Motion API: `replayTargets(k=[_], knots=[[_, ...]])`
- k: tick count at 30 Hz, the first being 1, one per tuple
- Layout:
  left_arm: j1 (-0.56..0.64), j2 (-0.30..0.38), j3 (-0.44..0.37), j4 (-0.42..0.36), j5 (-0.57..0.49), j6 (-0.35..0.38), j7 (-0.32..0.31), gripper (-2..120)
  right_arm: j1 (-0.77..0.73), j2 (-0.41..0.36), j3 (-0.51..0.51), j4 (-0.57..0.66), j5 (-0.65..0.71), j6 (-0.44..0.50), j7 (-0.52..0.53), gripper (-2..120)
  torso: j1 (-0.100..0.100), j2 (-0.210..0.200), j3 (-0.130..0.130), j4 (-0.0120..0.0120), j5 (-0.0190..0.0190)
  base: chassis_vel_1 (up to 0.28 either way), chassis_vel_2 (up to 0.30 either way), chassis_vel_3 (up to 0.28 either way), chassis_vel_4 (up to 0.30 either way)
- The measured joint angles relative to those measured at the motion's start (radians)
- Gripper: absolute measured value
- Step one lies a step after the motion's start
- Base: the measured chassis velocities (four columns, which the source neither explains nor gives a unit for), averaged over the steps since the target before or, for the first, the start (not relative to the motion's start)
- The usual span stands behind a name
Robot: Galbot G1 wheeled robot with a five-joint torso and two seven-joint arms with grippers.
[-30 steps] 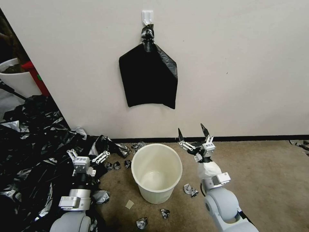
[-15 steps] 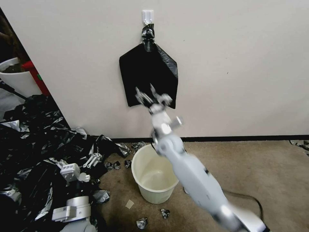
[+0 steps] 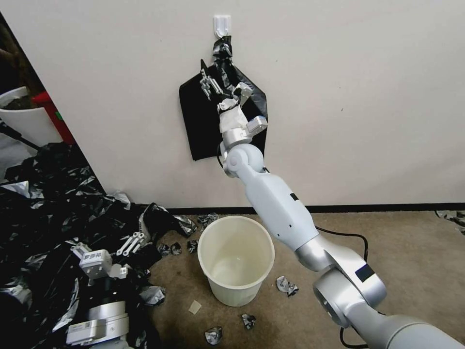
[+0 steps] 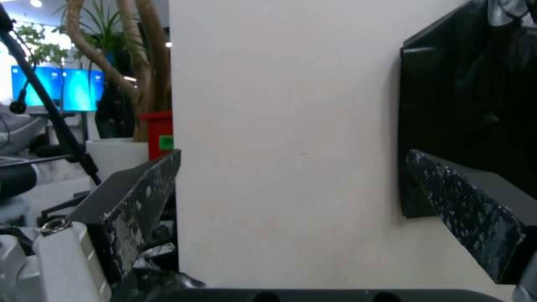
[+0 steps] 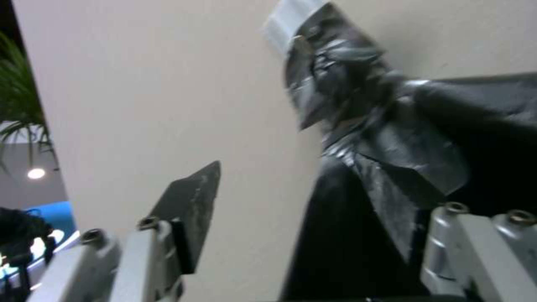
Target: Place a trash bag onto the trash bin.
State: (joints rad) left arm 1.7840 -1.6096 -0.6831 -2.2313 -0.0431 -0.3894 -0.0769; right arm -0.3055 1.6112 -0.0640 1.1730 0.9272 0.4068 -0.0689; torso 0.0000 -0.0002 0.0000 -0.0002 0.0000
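The trash bin [image 3: 236, 291], a cream-white round bucket, stands upright on the carpet by the wall. Above it a flat black bundle [image 3: 196, 126] with a knotted top hangs from a white wall hook [image 3: 222, 24]. My right arm is stretched up to it, and the right gripper [image 3: 220, 77] is open just below the knot, right at the bundle's neck [image 5: 358, 126]. Trash bags are in sight. My left gripper [image 3: 109, 247] is open, low over the black heap left of the bin; its wide-apart fingers [image 4: 140, 193] frame the wall and the bundle [image 4: 464, 92].
A big heap of black bags [image 3: 43, 218] covers the floor on the left. Small black scraps [image 3: 288, 286] lie around the bin. A white tub [image 3: 19, 116] with a plant stands past the wall's corner. A cable [image 3: 348, 237] runs behind my right arm.
My right arm has swung up from beside the bin to the hanging bundle's knot. The left gripper has risen a little and tilted left over the heap.
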Motion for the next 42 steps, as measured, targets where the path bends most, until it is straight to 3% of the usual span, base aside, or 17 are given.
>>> replayTargets(k=[2,6,17,42], knots=[[0.003,0.000,-0.007,-0.001,0.000,0.000,-0.002,100,-0.015,0.000,-0.005,0.022,-0.016,-0.002,0.007,63,0.000,0.000,0.000,0.0003,0.0000,0.000,0.000,0.000,0.000],[0.012,0.000,-0.014,-0.010,0.000,-0.001,-0.008,100,-0.028,-0.001,0.000,0.036,-0.044,-0.008,0.041,70,0.000,0.000,0.000,0.0001,0.0000,0.000,0.000,0.000,0.000],[0.029,0.001,-0.025,-0.033,0.007,-0.001,-0.015,100,-0.045,-0.016,0.037,0.042,-0.070,-0.022,0.130,76,0.000,0.000,0.000,0.0001,0.0000,0.000,0.000,0.000,0.000],[0.016,0.001,-0.036,-0.007,0.008,0.001,-0.019,100,0.024,-0.002,0.042,-0.050,-0.064,-0.016,0.083,80,0.000,0.000,0.000,0.0002,0.0000,0.000,0.000,0.000,0.000]])
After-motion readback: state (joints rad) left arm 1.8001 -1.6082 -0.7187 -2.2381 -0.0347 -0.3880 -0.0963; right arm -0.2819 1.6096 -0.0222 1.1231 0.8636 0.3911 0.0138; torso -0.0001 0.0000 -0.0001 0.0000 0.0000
